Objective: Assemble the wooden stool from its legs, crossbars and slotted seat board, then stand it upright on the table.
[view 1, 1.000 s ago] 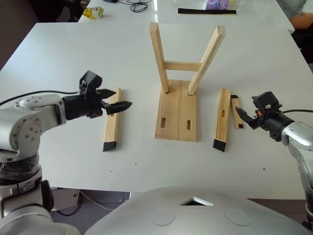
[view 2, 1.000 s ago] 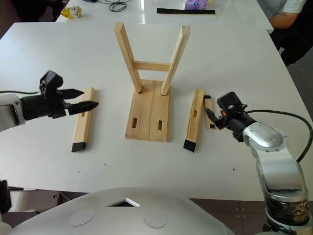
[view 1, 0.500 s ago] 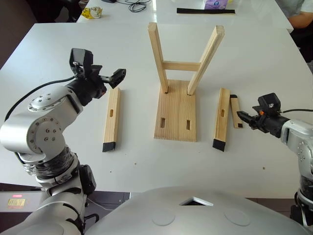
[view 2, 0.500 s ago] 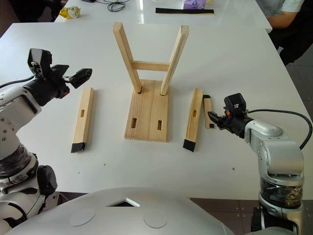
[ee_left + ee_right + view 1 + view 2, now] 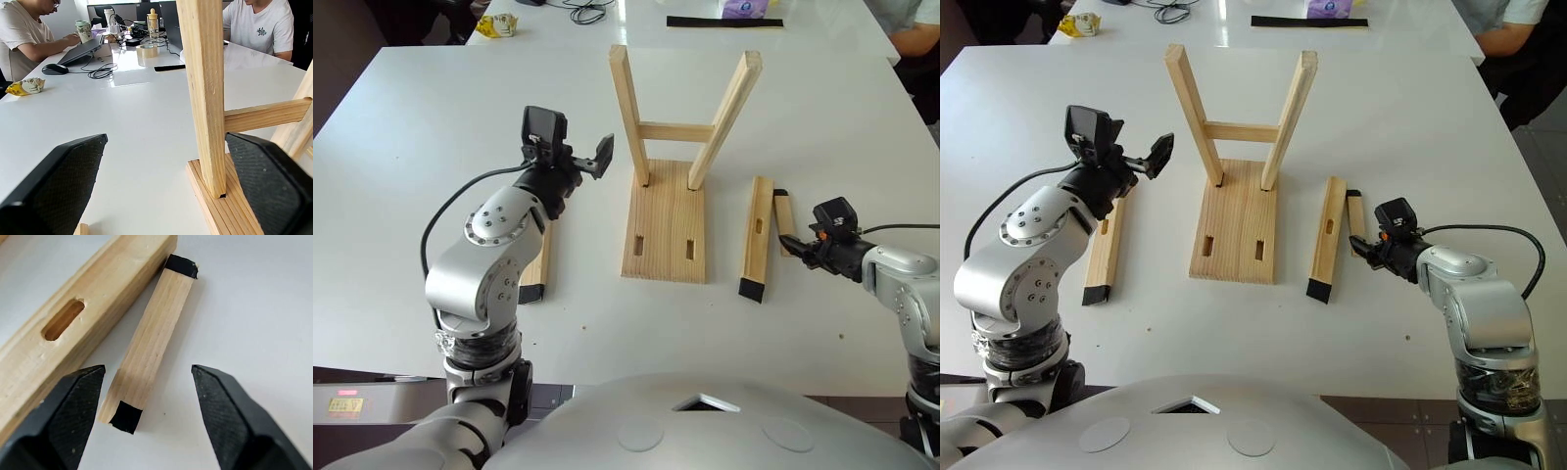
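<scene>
Wooden, judged light and stiff, the short crossbar (image 5: 151, 328) is best gripped mid-length; right gripper (image 5: 146, 382) and left gripper (image 5: 164, 166) are seen spread wide.

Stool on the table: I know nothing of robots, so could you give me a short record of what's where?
Board: flat on the table, near two slots empty.
Fitted: two legs joined by a crossbar, standing in the far slots.
Loose: a leg and short bar right of the board; another leg on its left.
Left hand: open, by the fitted legs.
Right hand: open, either side of the short bar.
</scene>
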You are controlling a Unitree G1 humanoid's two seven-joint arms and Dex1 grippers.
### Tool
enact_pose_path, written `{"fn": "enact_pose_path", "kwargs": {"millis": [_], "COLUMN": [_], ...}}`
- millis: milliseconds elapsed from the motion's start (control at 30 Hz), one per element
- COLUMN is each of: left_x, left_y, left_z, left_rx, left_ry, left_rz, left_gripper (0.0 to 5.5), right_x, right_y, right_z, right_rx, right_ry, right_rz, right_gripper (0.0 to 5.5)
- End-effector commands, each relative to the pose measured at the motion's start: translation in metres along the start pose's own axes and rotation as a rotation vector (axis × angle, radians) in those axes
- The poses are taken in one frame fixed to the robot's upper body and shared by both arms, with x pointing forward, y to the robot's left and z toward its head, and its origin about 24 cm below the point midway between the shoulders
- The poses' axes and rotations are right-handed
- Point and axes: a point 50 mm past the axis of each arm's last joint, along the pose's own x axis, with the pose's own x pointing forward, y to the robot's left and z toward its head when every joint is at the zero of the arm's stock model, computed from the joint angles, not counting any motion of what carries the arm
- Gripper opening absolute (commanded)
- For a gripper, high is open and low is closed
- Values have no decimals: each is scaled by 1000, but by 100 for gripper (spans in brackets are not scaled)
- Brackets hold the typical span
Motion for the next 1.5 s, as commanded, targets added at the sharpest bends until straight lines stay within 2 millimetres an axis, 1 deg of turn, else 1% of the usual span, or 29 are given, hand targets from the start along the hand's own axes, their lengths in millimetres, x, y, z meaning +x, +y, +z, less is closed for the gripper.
{"fn": "enact_pose_path", "kwargs": {"millis": [33,233,433,633,900,1100,1233,1300,1367,1467,1500], "left_x": [1,3,6,7,7,5,3,0,-3,-8,-10], "left_y": [1,1,2,12,23,38,47,54,62,65,64], "left_z": [-2,-1,1,3,2,4,7,11,16,28,32], "left_rx": [7,4,0,-21,5,31,44,66,77,33,13], "left_ry": [1,-6,-16,-30,-42,-71,-87,-100,-113,-170,-187], "left_rz": [9,3,7,53,99,139,138,136,119,3,-52], "left_gripper": [447,447,447,447,447,447,447,447,447,447,447], "right_x": [2,10,17,19,23,27,23,15,-1,-31,-41], "right_y": [1,-1,-1,3,-3,-16,-33,-43,-49,-49,-48], "right_z": [-7,-20,-27,-31,-26,-17,-1,22,52,95,105], "right_rx": [-25,-52,-48,-49,-63,-55,-36,-5,30,124,154], "right_ry": [25,58,68,69,48,10,-68,-194,-380,-684,-765], "right_rz": [-24,-68,-71,-37,-49,-109,-178,-201,-195,-77,-27], "right_gripper": [329,329,329,242,131,131,131,131,131,131,131]}}
